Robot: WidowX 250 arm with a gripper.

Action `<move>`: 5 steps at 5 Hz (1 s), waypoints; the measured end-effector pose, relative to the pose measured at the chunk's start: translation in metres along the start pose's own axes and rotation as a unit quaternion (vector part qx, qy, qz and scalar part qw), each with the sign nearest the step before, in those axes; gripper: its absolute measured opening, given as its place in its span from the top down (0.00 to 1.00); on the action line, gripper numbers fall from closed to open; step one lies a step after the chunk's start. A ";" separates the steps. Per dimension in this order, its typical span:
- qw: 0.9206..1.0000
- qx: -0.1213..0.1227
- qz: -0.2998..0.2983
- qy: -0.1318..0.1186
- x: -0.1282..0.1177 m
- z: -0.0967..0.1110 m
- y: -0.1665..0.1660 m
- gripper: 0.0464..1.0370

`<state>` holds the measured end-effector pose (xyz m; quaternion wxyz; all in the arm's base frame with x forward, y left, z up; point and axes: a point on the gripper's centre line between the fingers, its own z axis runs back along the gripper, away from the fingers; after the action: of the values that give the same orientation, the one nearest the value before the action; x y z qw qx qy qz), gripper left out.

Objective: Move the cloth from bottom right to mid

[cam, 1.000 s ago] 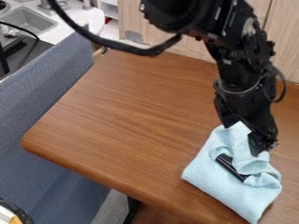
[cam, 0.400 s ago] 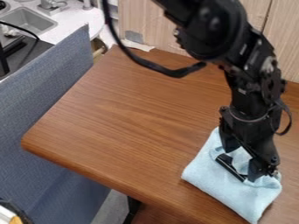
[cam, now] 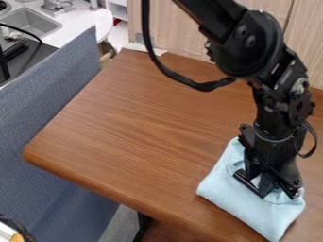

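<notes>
The cloth (cam: 246,204) lies directly beneath the gripper (cam: 278,193) at the table's (cam: 142,127) lower right, long axis slanting down rightward, mid-table to its upper left; the gripper is partly closed.

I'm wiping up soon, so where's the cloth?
In the camera view, the cloth lies at the table's lower right, under the tool.

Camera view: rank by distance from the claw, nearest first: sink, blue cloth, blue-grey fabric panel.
From the claw:
1. Blue cloth: directly at the claw, lower right of the view.
2. Blue-grey fabric panel: left side, past the table's edge.
3. Sink: upper left corner, beyond the panel.
</notes>
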<state>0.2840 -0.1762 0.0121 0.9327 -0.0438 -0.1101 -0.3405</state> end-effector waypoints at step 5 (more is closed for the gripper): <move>0.992 0.034 0.099 -0.067 0.001 0.046 0.060 0.98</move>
<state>0.3152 -0.1233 0.0567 0.9532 -0.0455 -0.1795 -0.2391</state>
